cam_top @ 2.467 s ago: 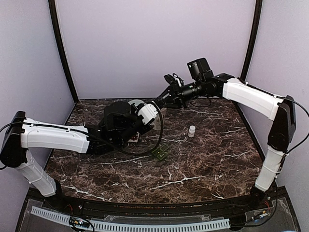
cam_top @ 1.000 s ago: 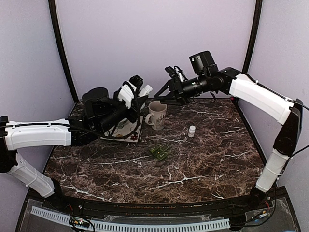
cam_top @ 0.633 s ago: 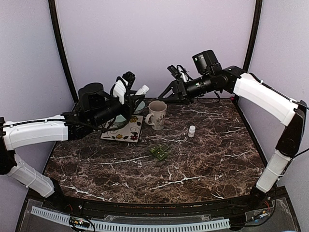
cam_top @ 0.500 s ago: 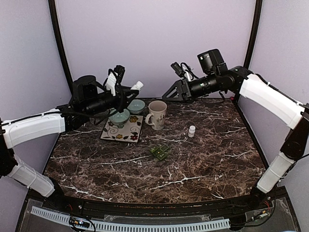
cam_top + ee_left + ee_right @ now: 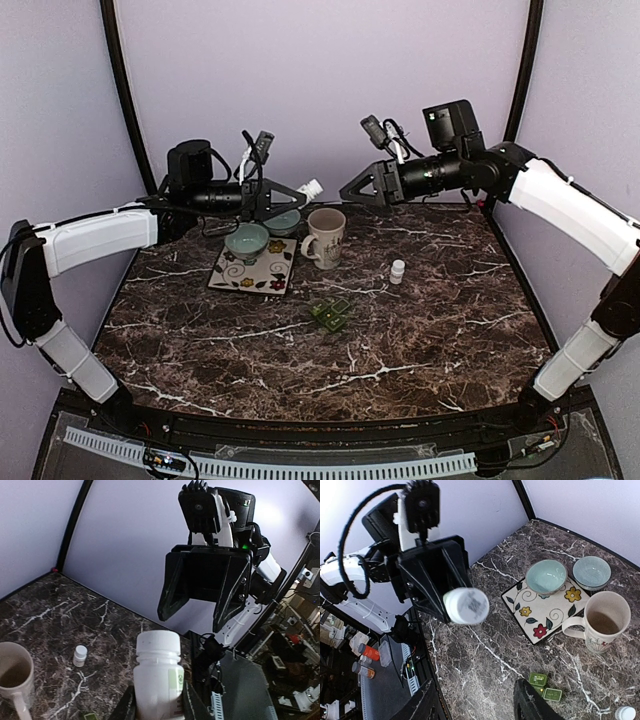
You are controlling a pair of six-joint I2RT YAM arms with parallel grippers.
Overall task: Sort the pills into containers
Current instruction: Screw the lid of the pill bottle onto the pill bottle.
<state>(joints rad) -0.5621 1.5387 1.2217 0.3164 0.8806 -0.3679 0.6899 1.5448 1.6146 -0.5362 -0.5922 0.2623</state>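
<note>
A white pill bottle hangs level in the air above the bowls, cap toward the right arm. My left gripper is shut on its body. In the left wrist view the bottle sits between my fingers. My right gripper faces the cap a short gap away, open and holding nothing. From the right wrist the cap shows end-on, just ahead of my right gripper. The pills themselves are hidden. Two pale green bowls and a mug stand below.
The nearer bowl rests on a flowered square plate. A small white bottle stands right of the mug. Green pill boxes lie mid-table. Purple walls close in the back and sides.
My left arm lifted the bottle a little higher, turning it level. My right gripper pulled back to the right and now faces it.
</note>
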